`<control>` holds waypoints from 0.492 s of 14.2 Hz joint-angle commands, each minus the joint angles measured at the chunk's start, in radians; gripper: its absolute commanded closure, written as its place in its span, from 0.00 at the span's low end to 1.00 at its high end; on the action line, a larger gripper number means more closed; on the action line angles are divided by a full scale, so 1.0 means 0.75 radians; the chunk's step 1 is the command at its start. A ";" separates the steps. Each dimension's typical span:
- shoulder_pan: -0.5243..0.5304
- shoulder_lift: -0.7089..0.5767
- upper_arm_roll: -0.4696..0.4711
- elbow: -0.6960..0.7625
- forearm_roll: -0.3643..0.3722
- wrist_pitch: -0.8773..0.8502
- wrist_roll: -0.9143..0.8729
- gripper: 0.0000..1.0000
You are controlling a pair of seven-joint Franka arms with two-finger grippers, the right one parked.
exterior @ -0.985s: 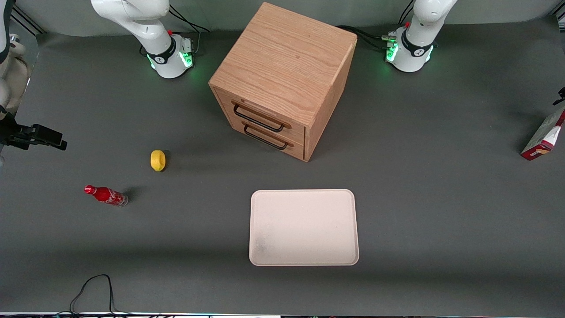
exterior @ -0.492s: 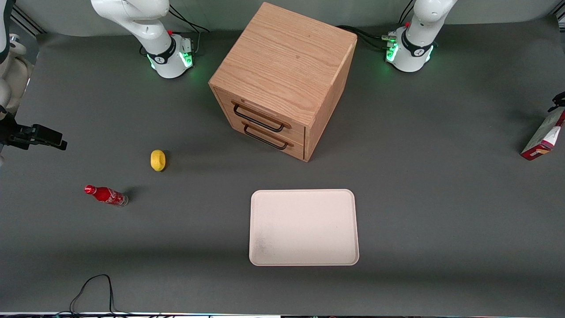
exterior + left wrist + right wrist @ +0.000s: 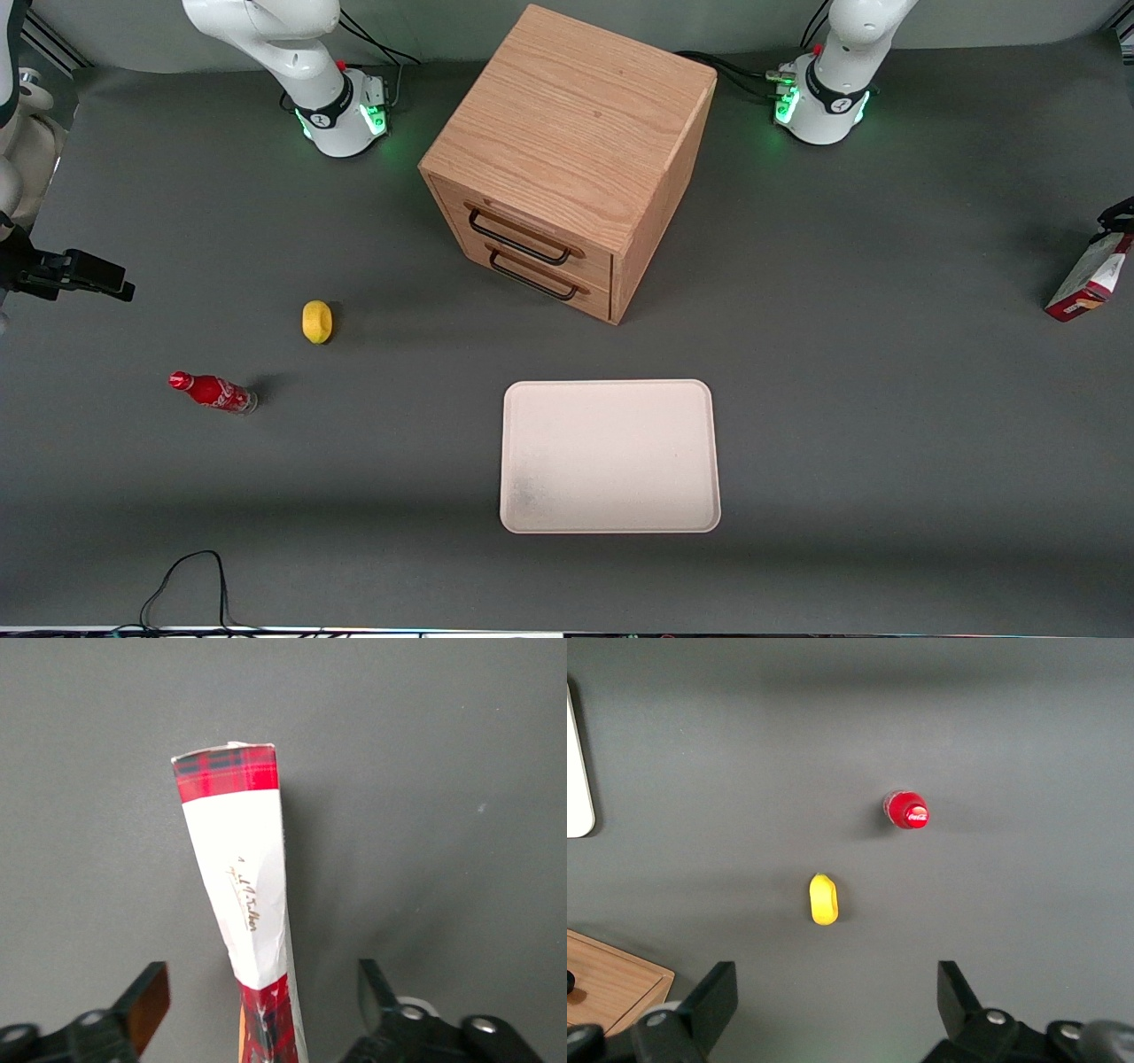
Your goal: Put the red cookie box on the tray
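The red cookie box (image 3: 1085, 283) stands on end, leaning, at the working arm's end of the table, partly cut off by the edge of the front view. In the left wrist view the box (image 3: 239, 877) shows its white face with a red tartan end. My gripper (image 3: 1116, 217) hangs just above the box's upper end. It (image 3: 263, 992) is open, one finger on each side of the box with a gap on both sides. The cream-white tray (image 3: 611, 383) lies flat near the table's front, with nothing on it, well away from the box.
A wooden two-drawer cabinet (image 3: 567, 159) stands at mid-table, farther from the front camera than the tray. A yellow lemon (image 3: 316, 321) and a red soda bottle (image 3: 213, 392) are toward the parked arm's end. A black cable (image 3: 186, 576) loops at the front edge.
My gripper has come down toward the upper end of the box. The box and everything else have stayed put.
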 commanded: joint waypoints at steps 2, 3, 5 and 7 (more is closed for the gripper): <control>-0.009 0.000 0.011 0.005 -0.025 0.019 0.013 0.86; -0.009 0.002 0.011 0.007 -0.025 0.021 0.013 0.97; -0.011 0.000 0.011 0.007 -0.027 0.019 -0.002 1.00; -0.011 -0.011 0.011 0.013 -0.025 0.013 -0.008 1.00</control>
